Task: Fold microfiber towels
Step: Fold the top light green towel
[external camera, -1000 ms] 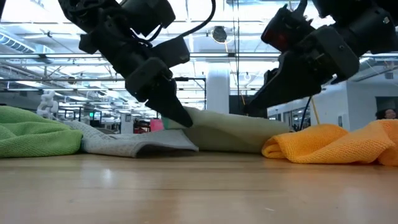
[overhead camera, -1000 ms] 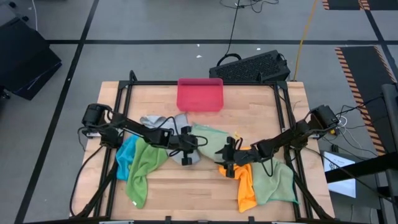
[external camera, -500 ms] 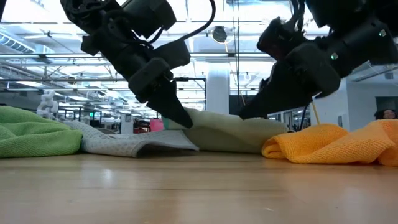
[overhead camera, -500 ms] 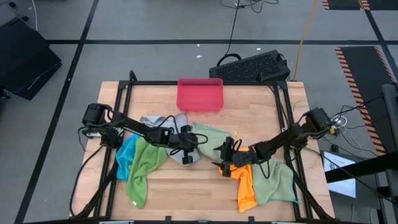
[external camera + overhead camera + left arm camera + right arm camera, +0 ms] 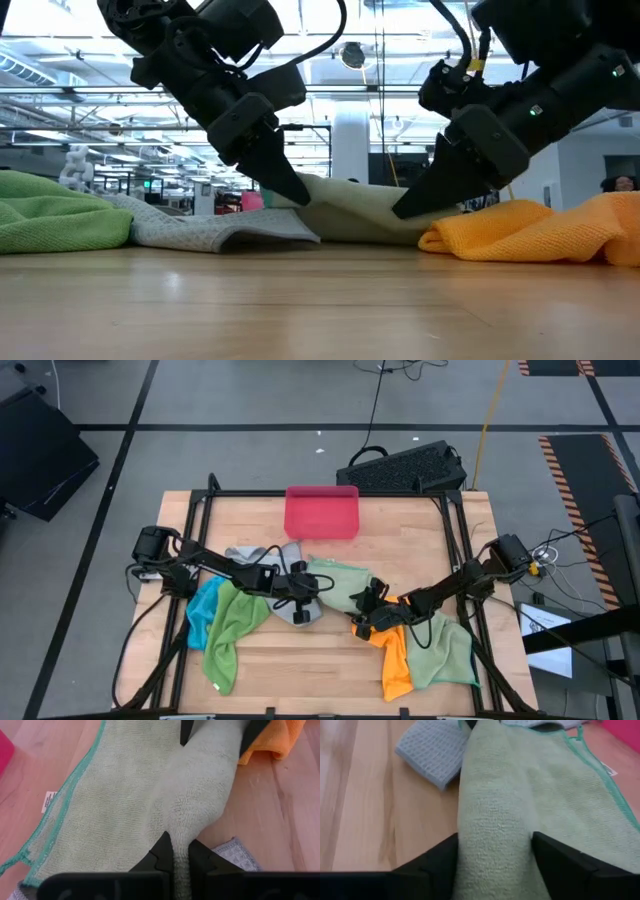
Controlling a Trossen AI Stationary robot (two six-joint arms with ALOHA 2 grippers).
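Now the pale green towel [image 5: 125,815], teal-edged, lies ridged between the pinching left hand [image 5: 179,852] and spread right hand [image 5: 492,851].

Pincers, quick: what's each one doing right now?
Left pincer: shut on the pale green towel.
Right pincer: open, fingers either side of the same towel's ridge.

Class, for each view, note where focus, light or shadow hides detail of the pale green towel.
Low view: bright ceiling lights silhouette both arms, and the pale green towel lies shaded. Left wrist view: towel weave is crisp, the near left gripper dark. Right wrist view: the right gripper is a dark blur.
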